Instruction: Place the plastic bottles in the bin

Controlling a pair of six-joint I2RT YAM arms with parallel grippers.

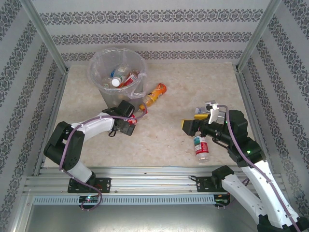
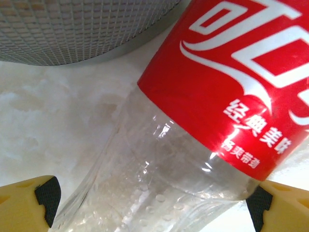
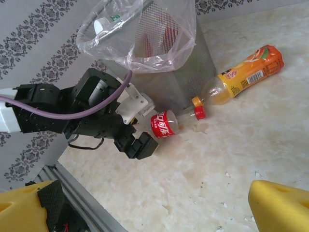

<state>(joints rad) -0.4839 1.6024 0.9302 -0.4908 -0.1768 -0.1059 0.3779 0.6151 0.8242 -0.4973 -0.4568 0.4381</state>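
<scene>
My left end effector (image 2: 153,198) straddles the clear plastic bottle with the red label (image 2: 231,87), fingers apart, nothing clamped. The bottle lies against the foot of the grey translucent round bin (image 1: 103,86), upper left. I judge the next move is to close, then lift above the rim. That wall crowds me, and the open marbled tabletop (image 1: 164,140) lies centre-frame. My right end effector (image 3: 154,208) hangs open.

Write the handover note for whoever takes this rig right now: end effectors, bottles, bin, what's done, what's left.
Left end effector: open, fingers on either side of the cola bottle, which lies at the foot of the bin; not gripped.
Right end effector: open, empty, above the table.
Done: several bottles already in the bin.
Left: the cola bottle, the orange bottle beside it, and a red-and-white-label bottle lying by the right arm.
</scene>
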